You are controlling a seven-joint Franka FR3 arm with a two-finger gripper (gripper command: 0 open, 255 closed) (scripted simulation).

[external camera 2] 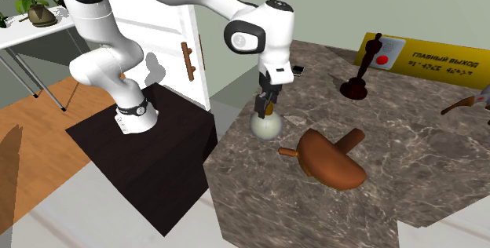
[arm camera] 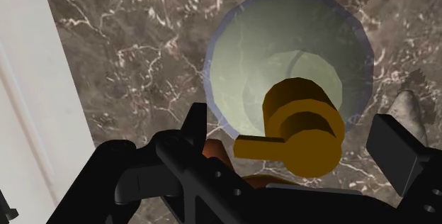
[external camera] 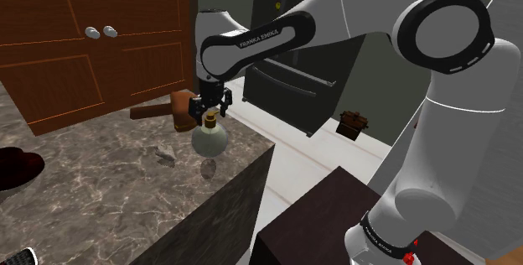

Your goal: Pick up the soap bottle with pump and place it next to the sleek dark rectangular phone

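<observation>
Claw (arm camera: 297, 136) hangs spread astride pump of soap bottle (arm camera: 283, 52).

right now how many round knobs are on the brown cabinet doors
2. One knob and a second knob sit side by side where the cabinet doors meet; none looks hidden.

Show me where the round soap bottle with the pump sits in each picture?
Shoulder view: soap bottle at centre, near the counter's corner.
Second exterior view: bottle at centre, by the counter's left edge.
Wrist view: bottle directly beneath the claw, seen from above.
Shared landmark: the black claw right over it.
</observation>
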